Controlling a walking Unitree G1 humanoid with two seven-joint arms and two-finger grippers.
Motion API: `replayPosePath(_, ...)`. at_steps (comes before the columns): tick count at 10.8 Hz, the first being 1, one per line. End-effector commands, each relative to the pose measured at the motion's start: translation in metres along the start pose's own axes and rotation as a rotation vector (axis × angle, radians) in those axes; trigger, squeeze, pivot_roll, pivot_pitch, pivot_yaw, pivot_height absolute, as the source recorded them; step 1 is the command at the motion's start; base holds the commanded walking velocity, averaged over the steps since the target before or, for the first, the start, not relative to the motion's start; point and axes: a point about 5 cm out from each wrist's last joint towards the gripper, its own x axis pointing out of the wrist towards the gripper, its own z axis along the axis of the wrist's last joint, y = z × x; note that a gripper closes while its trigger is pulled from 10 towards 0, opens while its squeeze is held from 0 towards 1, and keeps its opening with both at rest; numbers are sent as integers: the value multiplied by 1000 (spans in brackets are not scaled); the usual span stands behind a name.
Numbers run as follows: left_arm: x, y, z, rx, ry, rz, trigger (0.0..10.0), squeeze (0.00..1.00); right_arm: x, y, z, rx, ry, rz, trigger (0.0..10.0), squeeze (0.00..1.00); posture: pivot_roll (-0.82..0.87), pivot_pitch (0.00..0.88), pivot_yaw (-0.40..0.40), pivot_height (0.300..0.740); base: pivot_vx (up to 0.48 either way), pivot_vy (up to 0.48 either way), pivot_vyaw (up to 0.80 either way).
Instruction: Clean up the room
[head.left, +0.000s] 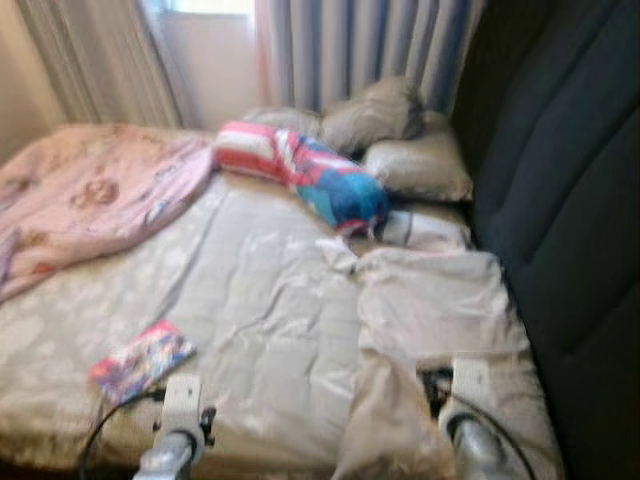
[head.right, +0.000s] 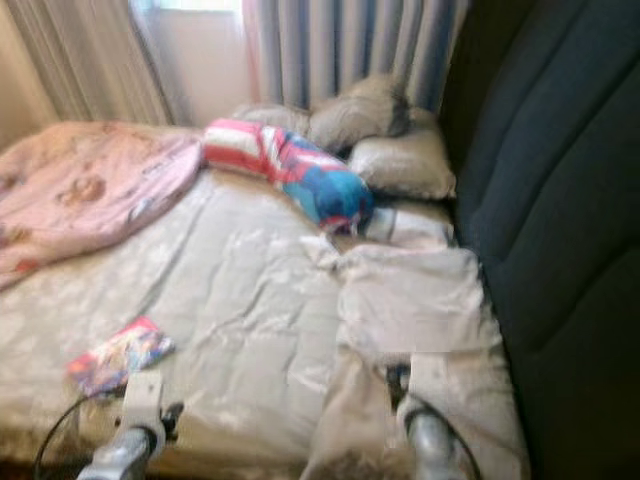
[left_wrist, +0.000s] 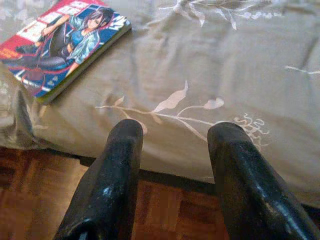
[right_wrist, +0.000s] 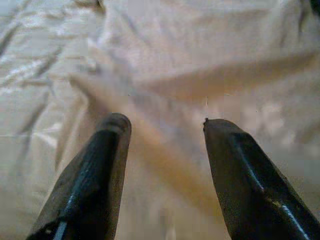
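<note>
left gripper (left_wrist: 172, 145): fingers spread with nothing between them, hanging right over the near edge of the bed (head.left: 270, 330), wooden floor (left_wrist: 30, 200) showing underneath.
right gripper (right_wrist: 165, 135): also spread and empty, hovering above the pale crumpled sheet (head.left: 430, 300) by the near right corner.
comic book (head.left: 142, 361): lying flat near the near left edge, just beside the left gripper but not touching it. Honestly my guess for the first pickup.
risk 1: it's thin and flat on soft bedding, so the fingers could pinch sheet along with the cover, or shove it off the edge onto the floor.
risk 2: the head views are blurry, so aiming now looks dicey.
striped bolster (head.left: 300, 175): further back, resting against the grey pillows (head.left: 400, 140).
pink blanket (head.left: 80, 190): bunched at the far left corner, could drag stuff if pulled.
</note>
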Motion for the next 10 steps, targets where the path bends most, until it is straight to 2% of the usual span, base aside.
replayPosePath(1,-1,-1,-3,1,16,2,10000,0,-3,-3,-8,4,30,-9,10000,0,67,0,40,740,0,390,0)
replayPosePath(7,1,1,4,-11,-12,2,10000,0,-4,-1,-15,21,64,-10,10000,0,74,25,58,740,0,386,0)
replayPosePath(10,1,1,6,8,-20,-13,10000,0,-4,-2,-14,44,60,-25,10000,0,79,42,69,740,0,0,0)
